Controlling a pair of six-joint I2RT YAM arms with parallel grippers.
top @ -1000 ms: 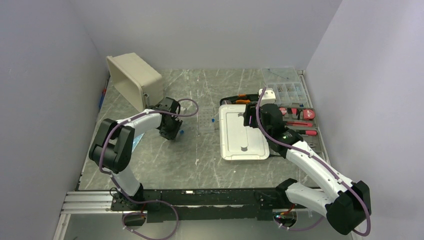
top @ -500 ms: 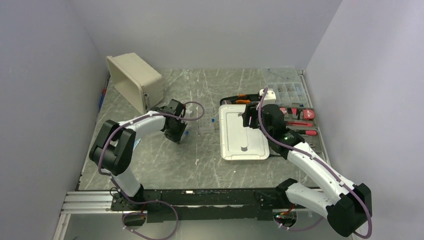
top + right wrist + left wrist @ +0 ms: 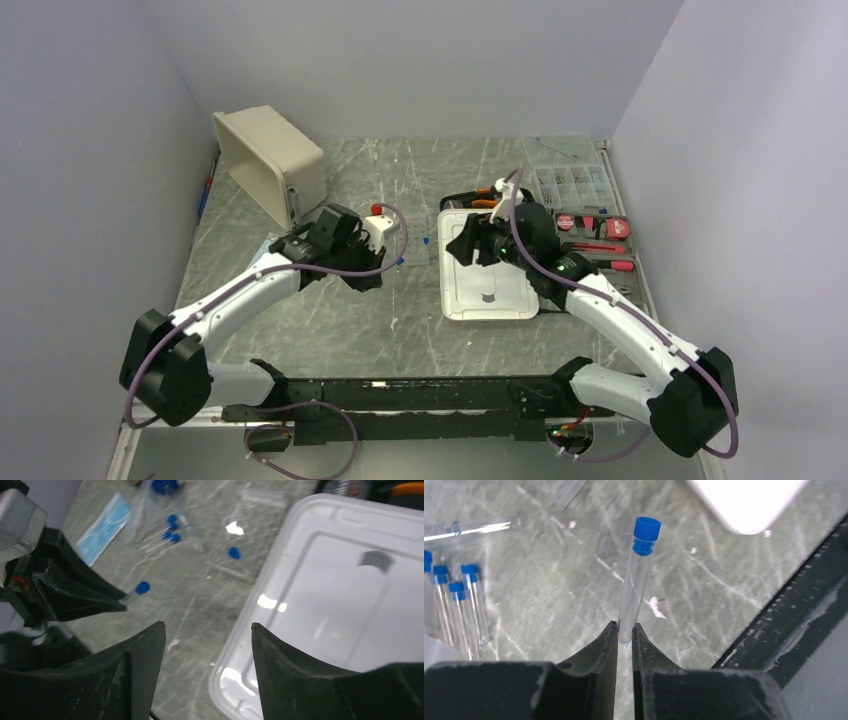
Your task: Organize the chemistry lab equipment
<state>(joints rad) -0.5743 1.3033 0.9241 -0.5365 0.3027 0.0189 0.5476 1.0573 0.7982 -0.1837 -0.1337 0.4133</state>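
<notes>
My left gripper (image 3: 624, 630) is shut on the lower end of a clear test tube (image 3: 635, 587) with a blue cap (image 3: 646, 529), held above the table. In the top view the left gripper (image 3: 368, 268) hangs just left of the flat clear rack (image 3: 412, 250). Several more blue-capped tubes (image 3: 459, 605) lie in a clear bag further left, also in the right wrist view as tubes (image 3: 167, 532). A lone blue cap (image 3: 233, 553) stands at the rack. My right gripper (image 3: 207, 630) is open and empty over the left edge of the white tray (image 3: 340, 595).
A beige bin (image 3: 270, 160) lies tipped at the back left. A light-blue flat packet (image 3: 105, 527) rests left of the tubes. The black tool case (image 3: 595, 248) and the clear parts box (image 3: 570, 180) sit right of the white tray (image 3: 500, 300).
My left gripper closed on a tube, lifted it and carried it right toward the rack. My right gripper swung left across the white tray to its left edge.
</notes>
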